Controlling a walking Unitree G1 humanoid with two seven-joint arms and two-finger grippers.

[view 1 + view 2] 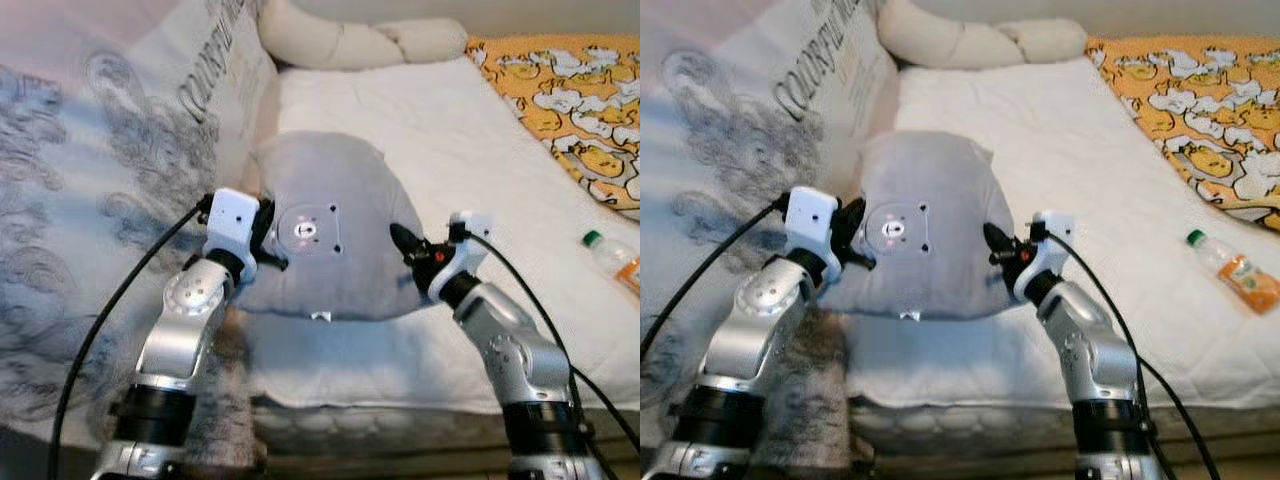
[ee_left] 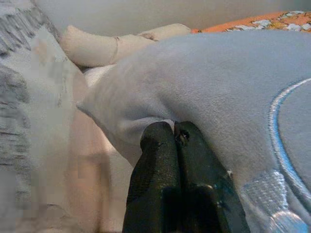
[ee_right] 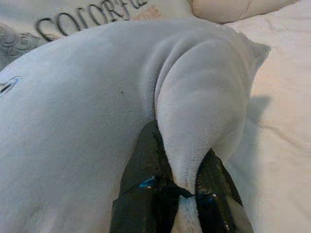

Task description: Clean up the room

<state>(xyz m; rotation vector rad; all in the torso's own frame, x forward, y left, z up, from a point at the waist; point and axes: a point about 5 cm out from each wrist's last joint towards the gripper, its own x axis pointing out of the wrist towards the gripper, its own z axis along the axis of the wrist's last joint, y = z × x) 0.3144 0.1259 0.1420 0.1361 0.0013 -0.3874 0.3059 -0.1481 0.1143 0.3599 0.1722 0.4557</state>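
Note:
A grey plush pillow point(image 1: 325, 225) with a small bear face patch is held up above the white mattress point(image 1: 470, 150), near its front edge. My left gripper point(image 1: 268, 235) pinches the pillow's left edge, its black fingers point(image 2: 172, 160) pressed together on the grey fabric. At the pillow's right edge, my right gripper point(image 1: 405, 245) is shut on a fold of the cloth, which bulges up between its fingers point(image 3: 146, 179). Both arms reach in from below.
A printed grey-and-white duvet point(image 1: 110, 160) is heaped along the left. A cream bolster point(image 1: 350, 40) lies at the bed's head. An orange duck-print blanket point(image 1: 570, 100) covers the far right, with a plastic bottle point(image 1: 615, 258) of orange drink lying beside it.

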